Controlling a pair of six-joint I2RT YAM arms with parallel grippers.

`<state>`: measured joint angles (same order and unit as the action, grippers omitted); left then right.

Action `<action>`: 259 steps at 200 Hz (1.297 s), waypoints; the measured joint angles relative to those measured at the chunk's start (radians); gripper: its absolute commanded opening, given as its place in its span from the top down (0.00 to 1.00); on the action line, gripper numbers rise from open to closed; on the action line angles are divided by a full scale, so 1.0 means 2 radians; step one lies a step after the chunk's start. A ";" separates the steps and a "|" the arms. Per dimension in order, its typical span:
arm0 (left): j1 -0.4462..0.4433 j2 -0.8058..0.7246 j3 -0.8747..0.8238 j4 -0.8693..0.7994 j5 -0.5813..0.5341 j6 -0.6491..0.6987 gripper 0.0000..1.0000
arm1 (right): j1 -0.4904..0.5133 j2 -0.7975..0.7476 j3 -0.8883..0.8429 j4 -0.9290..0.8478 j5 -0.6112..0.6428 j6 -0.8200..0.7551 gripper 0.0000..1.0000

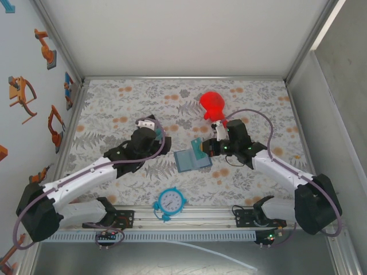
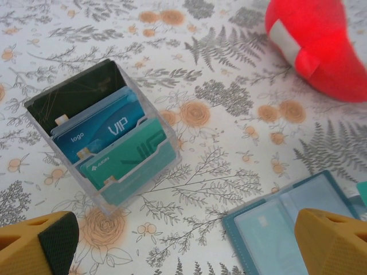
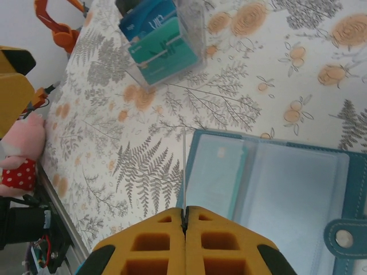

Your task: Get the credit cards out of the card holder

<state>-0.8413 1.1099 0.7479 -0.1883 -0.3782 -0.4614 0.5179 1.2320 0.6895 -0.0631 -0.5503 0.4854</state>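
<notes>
The slate-blue card holder (image 1: 189, 160) lies open on the floral cloth, its clear pockets up (image 3: 275, 189). One pocket still holds a pale card (image 3: 215, 172). My right gripper (image 3: 184, 215) is shut on a credit card, seen edge-on as a thin line (image 3: 184, 166) over the holder's left edge. From above, that teal card (image 1: 198, 147) stands upright at the right gripper (image 1: 207, 148). My left gripper (image 1: 150, 127) is open and holds nothing, its yellow fingers (image 2: 40, 243) wide apart over bare cloth. The holder's corner (image 2: 269, 229) lies between them.
A clear plastic box (image 2: 103, 137) with black, blue and teal cards upright in it stands left of the holder (image 3: 163, 43). A red plush toy (image 1: 213, 105) lies behind it. A blue clock (image 1: 171, 201) sits at the near edge.
</notes>
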 measured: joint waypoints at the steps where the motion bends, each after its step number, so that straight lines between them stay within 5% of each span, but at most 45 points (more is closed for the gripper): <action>1: 0.000 -0.001 -0.001 0.000 0.001 0.001 0.03 | 0.000 0.000 0.001 -0.001 0.000 -0.001 1.00; 112: 0.014 -0.074 -0.028 0.053 0.224 0.126 0.01 | 0.061 -0.010 0.069 -0.068 -0.069 -0.106 1.00; 192: 0.015 -0.061 -0.020 0.033 0.369 0.174 0.31 | 0.066 -0.019 0.089 -0.116 -0.136 -0.187 1.00; 259: 0.015 -0.020 0.002 0.019 0.428 0.198 0.67 | 0.069 -0.006 0.098 -0.123 -0.163 -0.206 1.00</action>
<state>-0.8108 1.0698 0.7513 -0.1493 0.4770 -0.0647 0.6556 1.2190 0.8848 -0.3099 -0.8764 0.0734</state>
